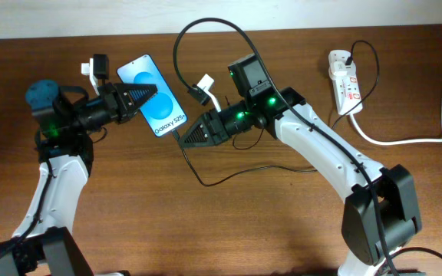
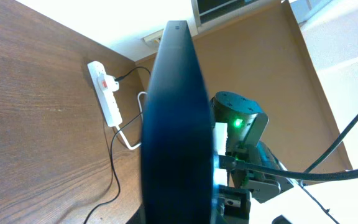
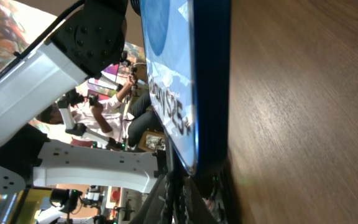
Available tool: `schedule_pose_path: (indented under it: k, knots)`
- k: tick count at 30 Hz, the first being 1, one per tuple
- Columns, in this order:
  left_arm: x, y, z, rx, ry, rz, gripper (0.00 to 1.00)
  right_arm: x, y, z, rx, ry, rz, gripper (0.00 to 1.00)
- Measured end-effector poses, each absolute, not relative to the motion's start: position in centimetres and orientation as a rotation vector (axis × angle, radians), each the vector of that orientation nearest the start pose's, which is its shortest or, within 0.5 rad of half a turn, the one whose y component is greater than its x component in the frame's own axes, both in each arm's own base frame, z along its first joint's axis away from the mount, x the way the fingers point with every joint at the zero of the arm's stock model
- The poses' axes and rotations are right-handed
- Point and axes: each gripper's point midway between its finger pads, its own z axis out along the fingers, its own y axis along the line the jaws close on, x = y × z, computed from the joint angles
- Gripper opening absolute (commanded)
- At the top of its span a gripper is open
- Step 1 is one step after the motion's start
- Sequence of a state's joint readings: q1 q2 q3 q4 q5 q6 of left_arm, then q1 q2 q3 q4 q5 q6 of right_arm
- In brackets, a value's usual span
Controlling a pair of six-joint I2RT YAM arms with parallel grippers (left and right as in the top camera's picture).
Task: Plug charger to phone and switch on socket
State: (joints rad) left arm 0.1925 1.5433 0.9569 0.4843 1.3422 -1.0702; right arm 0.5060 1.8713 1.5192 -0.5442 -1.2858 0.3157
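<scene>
The phone (image 1: pixel 162 106), blue screen up and reading "Galaxy S25", is tilted near the table's back left, with my left gripper (image 1: pixel 144 96) shut on its upper part. In the left wrist view the phone (image 2: pixel 176 112) appears edge-on and dark. My right gripper (image 1: pixel 183 138) is shut on the charger's connector tip at the phone's bottom edge; I cannot tell whether the tip is seated. The thin black charger cable (image 1: pixel 206 182) trails across the table to the white socket (image 1: pixel 344 77) at the back right, where a black plug (image 1: pixel 347 57) sits. The right wrist view shows the phone's screen (image 3: pixel 169 68) close up.
A thick white cord (image 1: pixel 405 140) runs from the socket to the right edge. The socket (image 2: pixel 107 96) and the thin cable (image 2: pixel 113 168) lie on the wood beyond the phone. A robot cable arcs above the right arm (image 1: pixel 206 27).
</scene>
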Motion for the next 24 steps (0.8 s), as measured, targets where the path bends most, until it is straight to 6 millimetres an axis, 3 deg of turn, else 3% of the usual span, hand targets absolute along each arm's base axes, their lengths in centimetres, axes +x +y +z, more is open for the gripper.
schedule_pose_path:
  k: [13,24]
  knots:
    - [38.9,-9.5,27.9,-0.084,1.949,-1.751,0.0,29.0,35.3,25.0,-0.821,2.251,2.053,0.04]
    - [38.9,-10.9,28.3,-0.055,1.954,-1.759,0.0,28.6,35.1,25.3,-0.81,2.26,2.107,0.05]
